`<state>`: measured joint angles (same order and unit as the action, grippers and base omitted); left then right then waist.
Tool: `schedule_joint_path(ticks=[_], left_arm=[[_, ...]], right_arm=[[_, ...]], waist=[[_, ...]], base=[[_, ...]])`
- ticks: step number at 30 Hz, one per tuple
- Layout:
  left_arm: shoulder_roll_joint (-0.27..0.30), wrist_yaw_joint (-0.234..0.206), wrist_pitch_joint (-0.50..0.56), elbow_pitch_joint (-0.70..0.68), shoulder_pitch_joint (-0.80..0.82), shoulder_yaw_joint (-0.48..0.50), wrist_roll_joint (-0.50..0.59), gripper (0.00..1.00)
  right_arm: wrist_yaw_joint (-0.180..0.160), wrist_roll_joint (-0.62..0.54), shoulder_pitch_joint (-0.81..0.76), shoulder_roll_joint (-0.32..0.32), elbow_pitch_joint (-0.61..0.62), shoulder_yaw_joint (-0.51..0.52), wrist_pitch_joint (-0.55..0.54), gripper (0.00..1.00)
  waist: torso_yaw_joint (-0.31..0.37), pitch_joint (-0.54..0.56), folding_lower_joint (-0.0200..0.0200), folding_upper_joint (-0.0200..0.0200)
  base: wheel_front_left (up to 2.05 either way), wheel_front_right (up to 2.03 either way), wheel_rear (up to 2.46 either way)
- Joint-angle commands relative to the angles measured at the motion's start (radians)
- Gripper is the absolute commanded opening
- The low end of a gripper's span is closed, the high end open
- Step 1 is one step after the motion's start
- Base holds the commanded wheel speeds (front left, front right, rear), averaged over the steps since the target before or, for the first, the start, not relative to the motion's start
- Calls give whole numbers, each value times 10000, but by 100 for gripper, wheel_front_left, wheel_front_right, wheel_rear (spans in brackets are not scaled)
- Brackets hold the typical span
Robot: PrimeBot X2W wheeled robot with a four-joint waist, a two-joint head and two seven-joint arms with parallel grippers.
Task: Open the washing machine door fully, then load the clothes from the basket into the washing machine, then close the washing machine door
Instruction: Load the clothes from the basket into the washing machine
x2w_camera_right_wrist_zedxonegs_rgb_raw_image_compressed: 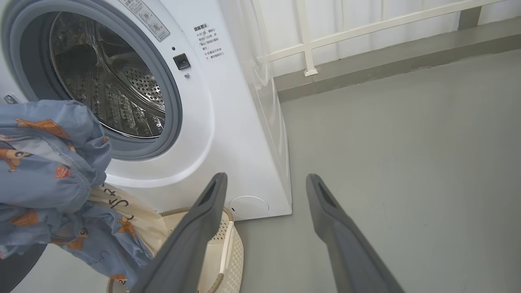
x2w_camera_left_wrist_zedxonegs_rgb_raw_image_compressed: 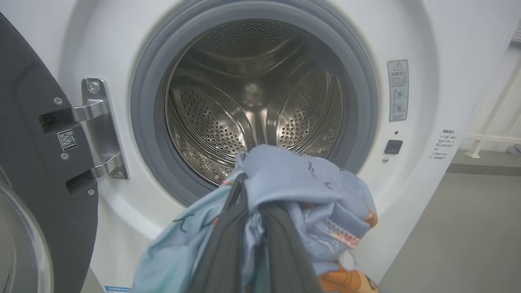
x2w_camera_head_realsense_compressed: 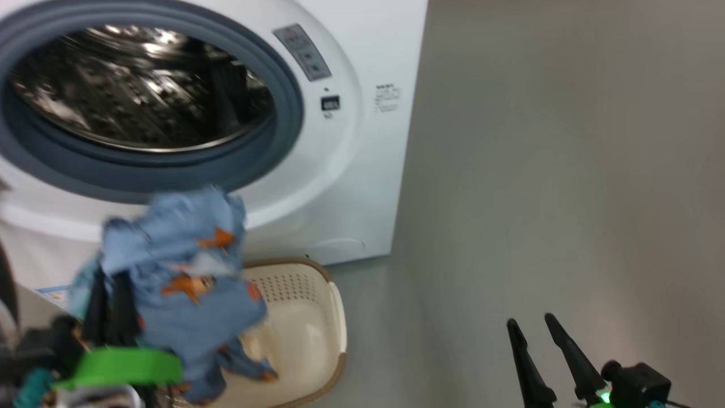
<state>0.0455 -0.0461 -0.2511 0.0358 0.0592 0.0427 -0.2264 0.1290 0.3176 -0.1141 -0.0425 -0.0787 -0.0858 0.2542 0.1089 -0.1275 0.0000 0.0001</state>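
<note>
The washing machine (x2w_camera_head_realsense_compressed: 340, 170) stands with its steel drum (x2w_camera_left_wrist_zedxonegs_rgb_raw_image_compressed: 252, 101) exposed. Its black door (x2w_camera_left_wrist_zedxonegs_rgb_raw_image_compressed: 36, 162) is swung open to the left on its hinge. My left gripper (x2w_camera_head_realsense_compressed: 111, 283) is shut on the clothes (x2w_camera_head_realsense_compressed: 181, 266), a light blue bundle with orange figures. It holds them in the air just below and in front of the drum opening, above the basket (x2w_camera_head_realsense_compressed: 317, 328). In the left wrist view the clothes (x2w_camera_left_wrist_zedxonegs_rgb_raw_image_compressed: 301, 183) drape over the gripper (x2w_camera_left_wrist_zedxonegs_rgb_raw_image_compressed: 254, 199). Off to the right, my right gripper (x2w_camera_head_realsense_compressed: 531, 321) stands open over bare floor, holding nothing (x2w_camera_right_wrist_zedxonegs_rgb_raw_image_compressed: 265, 178).
The cream basket (x2w_camera_right_wrist_zedxonegs_rgb_raw_image_compressed: 230, 244) sits on the grey floor right against the machine's front. Open floor (x2w_camera_head_realsense_compressed: 566, 198) stretches right of the machine. A white railing (x2w_camera_right_wrist_zedxonegs_rgb_raw_image_compressed: 366, 28) runs along the far wall behind a low kerb.
</note>
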Motion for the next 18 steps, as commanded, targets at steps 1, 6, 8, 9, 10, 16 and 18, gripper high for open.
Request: schedule_joint_path(ticks=[1,6,8,9,10,16,18], left_arm=[[199,51,-107,-128,698,495,78,0],[863,253,-107,696,2124,1150,340,0],[1147,323,-107,1002,2698,1336,446,0],[1292,363,-107,1164,2984,1405,497,0],[1440,390,-107,1334,3272,1465,558,0],[2409,491,-107,2890,5375,1740,797,0],[2703,495,-107,3359,6035,1764,872,0]], right_arm=[[17,101,402,-79,269,-342,76,100],[17,497,773,-79,257,-752,76,100],[17,647,900,-79,250,-932,76,100],[17,714,949,-79,262,-1010,76,100],[17,780,994,-79,269,-1084,76,100],[17,1173,1294,-78,391,-1732,76,100],[17,1249,1339,-78,407,-1915,76,100]], waist=[[683,-799,0,-1],[1396,-1526,0,-1],[1666,-1776,0,-1],[1792,-1896,0,-1],[1914,-2016,0,-1],[2660,-2890,0,-1],[2825,-3165,0,-1]], base=[[0,0,0],[0,0,0],[0,0,0],[0,0,0],[0,0,0],[0,0,0],[0,0,0]])
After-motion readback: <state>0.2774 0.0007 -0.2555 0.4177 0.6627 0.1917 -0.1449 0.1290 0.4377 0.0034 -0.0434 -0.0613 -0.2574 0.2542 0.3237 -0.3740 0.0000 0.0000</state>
